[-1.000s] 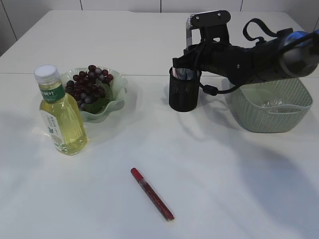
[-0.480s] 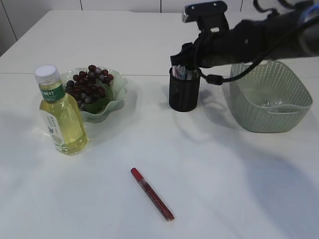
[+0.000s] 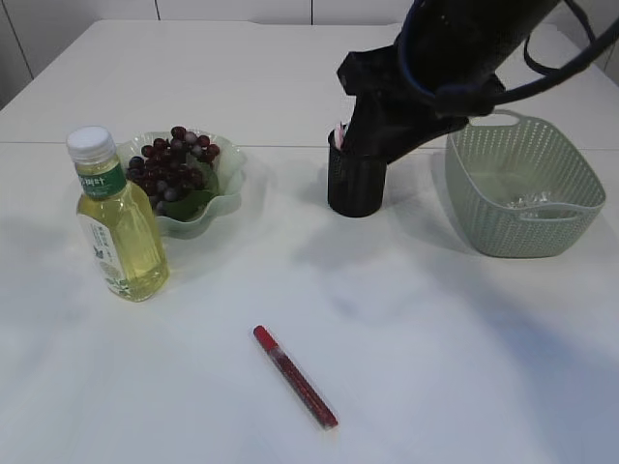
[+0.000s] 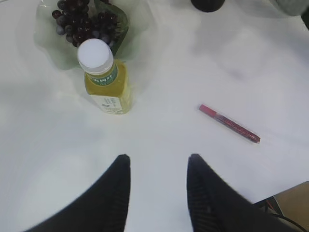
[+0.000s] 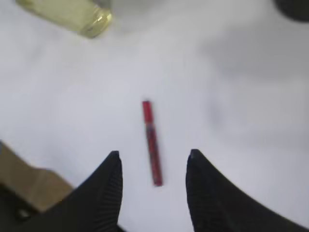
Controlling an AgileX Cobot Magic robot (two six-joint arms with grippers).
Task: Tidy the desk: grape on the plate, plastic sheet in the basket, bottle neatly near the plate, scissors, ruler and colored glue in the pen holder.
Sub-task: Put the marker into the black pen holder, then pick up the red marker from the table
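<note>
Bottle (image 3: 117,230) at far left stands upright, just beside the plate (image 3: 227,184) of grapes (image 3: 172,164). Next we see the red colored glue (image 3: 295,377) lying flat on the table (image 3: 455,348), well apart from the pen holder (image 3: 356,179); the basket (image 3: 522,184) is rightmost. The wrist views show us the fingers: the left gripper (image 4: 158,193) is spread with nothing between its fingers, and so is the right gripper (image 5: 153,193), above the glue. The exterior view alone shows the right arm (image 3: 435,72) over the holder.
</note>
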